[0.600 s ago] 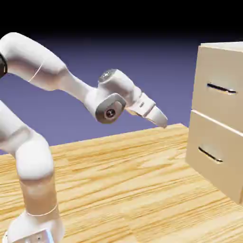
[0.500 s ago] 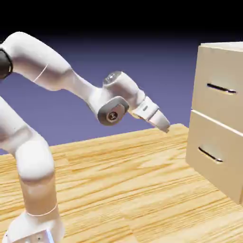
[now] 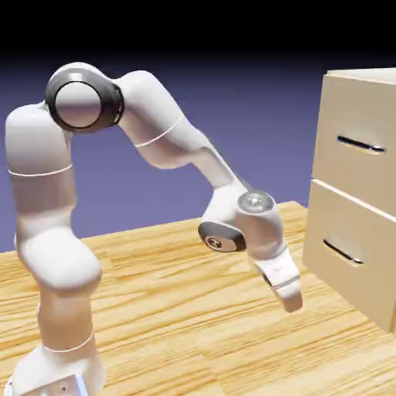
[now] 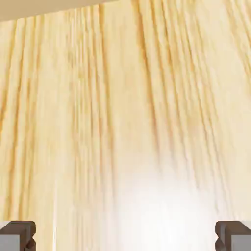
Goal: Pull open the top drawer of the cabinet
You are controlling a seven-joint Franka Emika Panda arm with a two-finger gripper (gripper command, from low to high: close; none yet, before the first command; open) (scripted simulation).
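Top drawer (image 3: 357, 147), pale flat wood with a slim dark bar handle (image 3: 360, 145), sits closed in the upper part of the tall beige cabinet (image 3: 315, 183), above its matching lower drawer (image 3: 348, 259). Since the earlier views the white two-finger gripper (image 3: 292, 306) has swung down and toward the cabinet; it now points at the wood-grain tabletop (image 3: 186, 309), fingers spread apart and holding nothing, lower than that handle. For the task, it has gained nearness but probably must rise and level out. Open room lies between gripper and drawer fronts; the lower drawer's front edge seems the likeliest thing to clip.
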